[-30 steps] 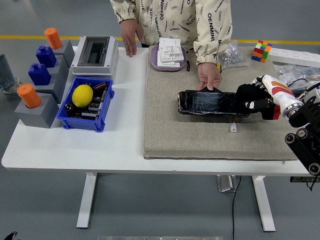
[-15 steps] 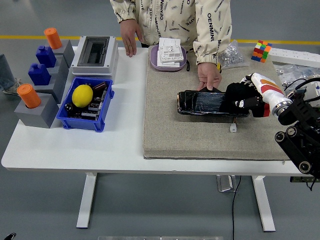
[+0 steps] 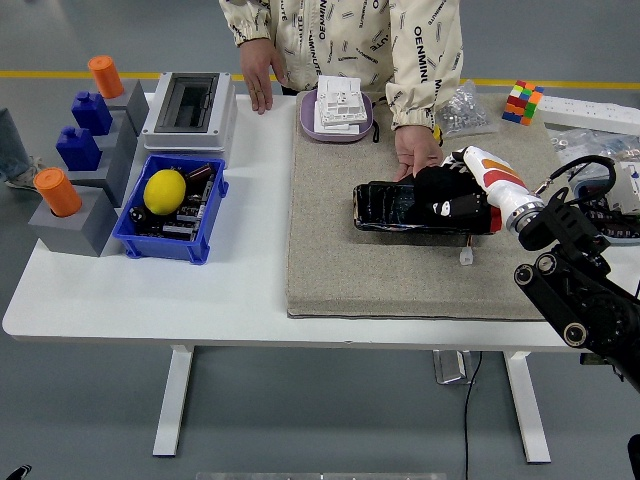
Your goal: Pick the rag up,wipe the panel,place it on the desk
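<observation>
A black glossy panel [image 3: 385,207] lies on the grey mat [image 3: 340,270], right of the table's middle. My right hand [image 3: 445,195] comes in from the right and lies on top of the panel's middle. Its fingers are curled on a dark rag [image 3: 432,186], which is hard to tell from the black hand. A person at the far side holds the panel's far edge with one hand [image 3: 414,152]. The person's other hand [image 3: 258,85] rests on the table by the grey box. My left arm is out of view.
A blue bin [image 3: 172,208] with a lemon [image 3: 164,190] stands at the left, a grey electrical box [image 3: 190,105] behind it. Grey blocks with orange cylinders [image 3: 58,192] stand at the far left. A purple tray of white plates [image 3: 338,110], a colour cube [image 3: 524,102] and a bag [image 3: 466,108] lie at the back.
My right hand has slid left along the panel with the rag, from its right end to its middle. The person's hand has stayed on the far edge.
</observation>
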